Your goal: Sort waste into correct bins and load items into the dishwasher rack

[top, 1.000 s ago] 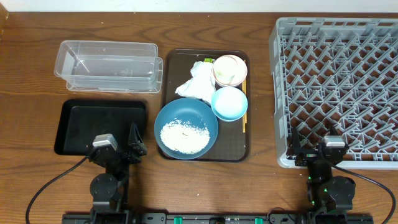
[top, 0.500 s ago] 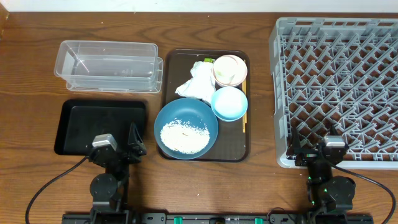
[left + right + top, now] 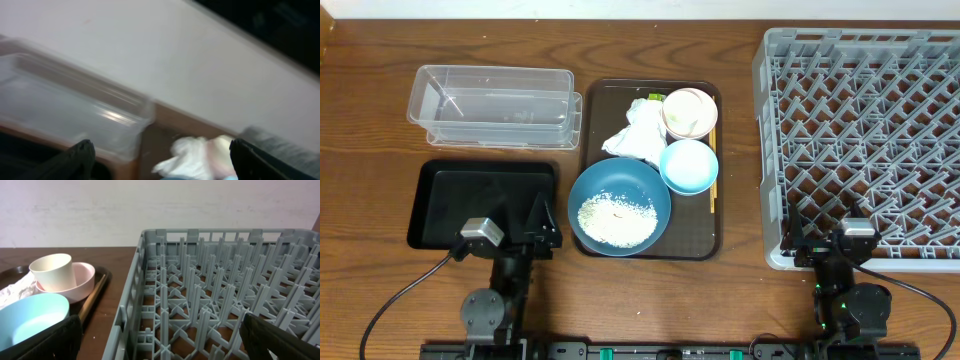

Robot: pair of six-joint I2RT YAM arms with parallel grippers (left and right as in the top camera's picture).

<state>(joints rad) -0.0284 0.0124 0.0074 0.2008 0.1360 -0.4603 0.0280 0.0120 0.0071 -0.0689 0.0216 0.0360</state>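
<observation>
On the brown serving tray [image 3: 705,235], white rice [image 3: 616,218] lies in the large dark blue bowl [image 3: 618,190]. Behind it are the small light blue bowl [image 3: 689,165], the pinkish-white cup [image 3: 688,112], a crumpled napkin [image 3: 638,138], a green-yellow wrapper [image 3: 655,98] and chopsticks [image 3: 713,185]. The grey dishwasher rack [image 3: 865,140] fills the right. My left gripper [image 3: 540,225] stands open near the black tray's [image 3: 480,195] front right corner, holding nothing. Its blurred wrist view shows the clear container [image 3: 65,107] and napkin [image 3: 190,152]. My right gripper [image 3: 160,330] is open over the rack's front left corner, holding nothing.
The clear container [image 3: 495,105] sits at the back left, behind the black tray. In the right wrist view the cup [image 3: 52,270], light blue bowl [image 3: 30,317] and chopsticks [image 3: 92,297] lie left of the rack's wall. A white wall [image 3: 160,210] backs the table.
My left arm has started to move: its wrist has shifted slightly left and its fingers have swung a little farther back, blurring its view. The right arm has not moved.
</observation>
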